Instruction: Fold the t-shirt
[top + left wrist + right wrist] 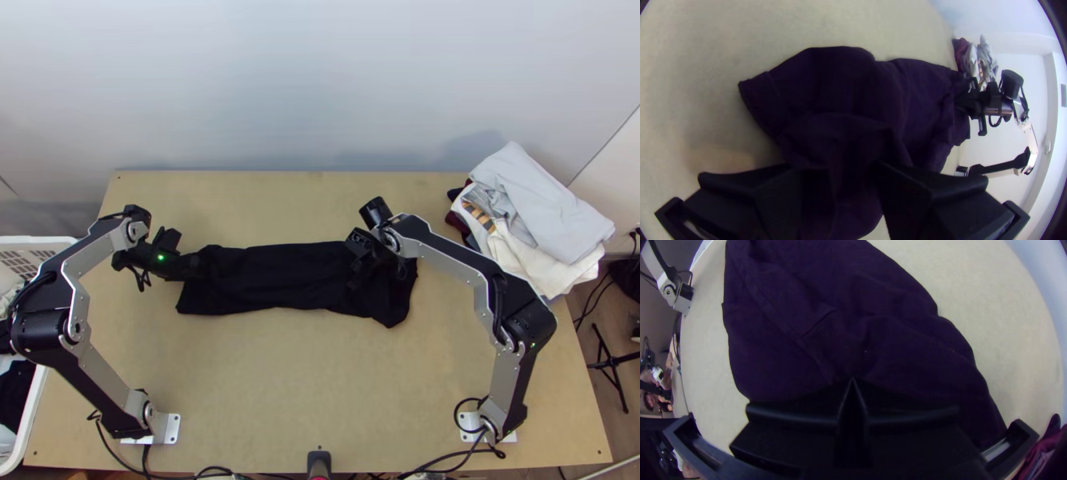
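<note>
Lying mid-frame: shirt point(280, 276), rumpled. Left gripper point(202, 264), centre-left: fingers parted. Right gripper point(358, 282), centre-right: fingertips together; hold on shirt unclear.

The t-shirt point(280, 280), black and short of any visible pattern, is laid across the middle of the worktop point(280, 384) as a long, narrow folded band. Its middle is left fairly smooth, while its right end is creased and uneven, with a corner pointed toward the near edge. Soft wrinkles are seen at its left end.
</note>
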{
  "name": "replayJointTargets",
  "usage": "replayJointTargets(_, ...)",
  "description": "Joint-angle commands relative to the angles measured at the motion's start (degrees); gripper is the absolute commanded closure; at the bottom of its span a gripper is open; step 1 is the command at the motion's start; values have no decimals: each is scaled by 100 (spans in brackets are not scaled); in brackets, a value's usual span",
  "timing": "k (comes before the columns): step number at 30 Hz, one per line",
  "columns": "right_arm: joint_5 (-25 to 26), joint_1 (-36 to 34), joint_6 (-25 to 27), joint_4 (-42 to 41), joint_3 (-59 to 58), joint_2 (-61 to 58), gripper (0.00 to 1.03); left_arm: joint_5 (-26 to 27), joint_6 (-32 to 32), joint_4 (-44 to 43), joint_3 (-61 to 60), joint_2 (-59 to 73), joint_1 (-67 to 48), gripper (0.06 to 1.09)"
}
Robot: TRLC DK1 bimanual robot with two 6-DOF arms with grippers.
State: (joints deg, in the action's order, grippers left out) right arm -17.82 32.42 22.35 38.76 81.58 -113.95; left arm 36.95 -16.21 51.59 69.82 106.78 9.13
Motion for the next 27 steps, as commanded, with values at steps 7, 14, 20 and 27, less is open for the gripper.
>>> replayJointTargets(7, 25, 36, 6, 0, 51, -110, 100, 489, 188, 17, 216, 18, 63, 103)
replayJointTargets(14, 16, 36, -205, 211, 306, -22, 100, 480, 109, 70, 172, -114, 142, 105)
replayJointTargets(20, -37, 36, -363, 457, 569, 514, 100, 471, -84, 246, 207, -228, 388, 105)
replayJointTargets(27, -90, 62, -319, 1054, 833, 1015, 100, 462, -357, 536, 207, -421, 661, 105)
